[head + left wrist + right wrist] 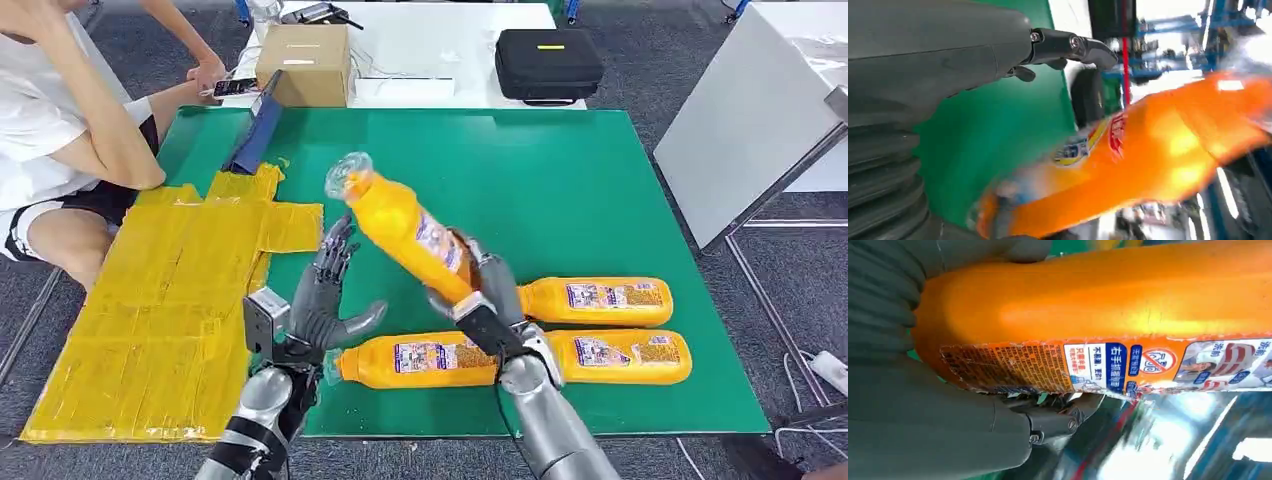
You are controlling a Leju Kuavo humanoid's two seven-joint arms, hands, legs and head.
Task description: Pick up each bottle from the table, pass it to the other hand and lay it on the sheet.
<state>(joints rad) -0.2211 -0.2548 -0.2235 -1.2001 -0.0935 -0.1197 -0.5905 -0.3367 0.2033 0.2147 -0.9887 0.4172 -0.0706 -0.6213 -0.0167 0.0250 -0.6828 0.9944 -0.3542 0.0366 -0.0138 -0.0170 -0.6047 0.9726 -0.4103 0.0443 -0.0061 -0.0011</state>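
One orange bottle (405,228), base hidden in the right robot hand (478,290); left robot hand (330,290) spread, empty.

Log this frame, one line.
right hand: holds orange bottle raised | left hand: open beside it | bottles on table: three | yellow sheet: bare

Right hand (480,295) grips an orange bottle (405,226) by its base, raised above the green table (620,180), cap tilted toward the yellow sheet (170,300). Left hand (325,300) is beside the bottle, fingers spread, holding nothing. Three more bottles lie on the table near the right hand, away from the sheet
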